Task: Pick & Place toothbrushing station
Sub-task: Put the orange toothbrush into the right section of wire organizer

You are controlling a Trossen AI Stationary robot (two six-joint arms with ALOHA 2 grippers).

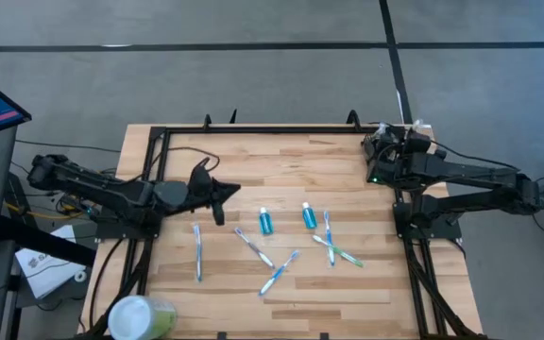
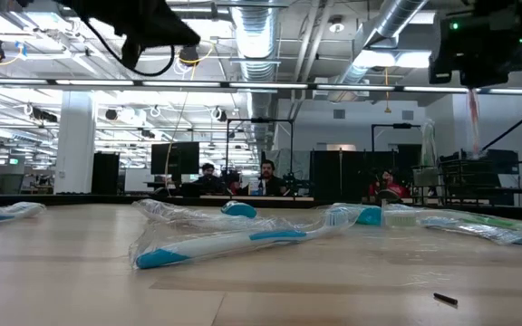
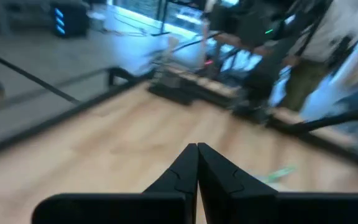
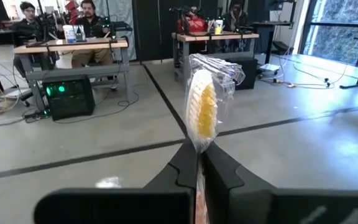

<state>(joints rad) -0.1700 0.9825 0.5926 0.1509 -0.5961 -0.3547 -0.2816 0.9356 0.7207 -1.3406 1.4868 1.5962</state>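
At the table's far right corner, the right gripper [image 4: 197, 157] is clamped on a wrapped toothbrush [image 4: 204, 109]. The brush stands up between the fingers, its yellow bristles inside crinkled clear plastic. The low view shows this gripper raised well above the wood.

Over the left part of the wooden table [image 1: 291, 161], the left gripper [image 3: 197, 154] has its fingers pressed together with nothing between them. It is lifted off the surface.

Across the middle of the table lie several more wrapped toothbrushes:
- a blue-and-white one [image 1: 197, 251] nearest the left gripper
- two more [image 1: 253, 247] [image 1: 280, 272] towards the centre
- another blue one [image 1: 329, 234] crossing a green one [image 1: 345, 253] on the right

Two small blue tubes [image 1: 265, 221] [image 1: 309, 216] sit just behind them. A pale-green cup with a white lid [image 1: 140, 316] stands at the near left corner.

We cannot make out the toothbrushing station in any view.

Behind the table, people [image 4: 89, 12] sit at desks.
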